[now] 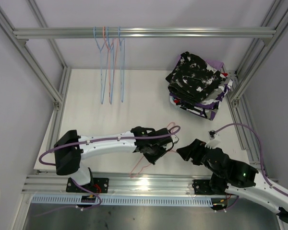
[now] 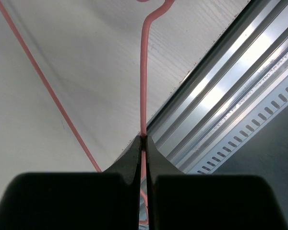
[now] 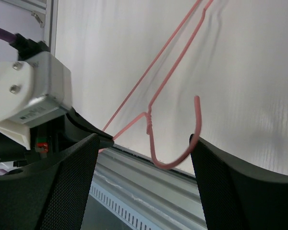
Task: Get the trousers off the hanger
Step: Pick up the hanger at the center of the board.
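Note:
A bare pink wire hanger (image 2: 143,72) is pinched in my left gripper (image 2: 144,139), which is shut on the wire near a corner of the frame. In the top view the left gripper (image 1: 168,146) holds this hanger (image 1: 140,168) low over the table's near edge. My right gripper (image 1: 181,153) is close beside it and open. The hanger's hook (image 3: 166,166) hangs between the wide-apart fingers of the right gripper (image 3: 145,139). The trousers (image 1: 198,79) lie stacked at the back right, black with white blotches on top, a purple-white-black print (image 1: 209,109) beneath. No trousers hang on the held hanger.
Several bare blue and pink hangers (image 1: 110,67) hang from the aluminium rail (image 1: 182,32) at the back left. Frame posts stand at both sides. An aluminium rail and slotted cable duct (image 2: 240,120) run along the near table edge right under the grippers.

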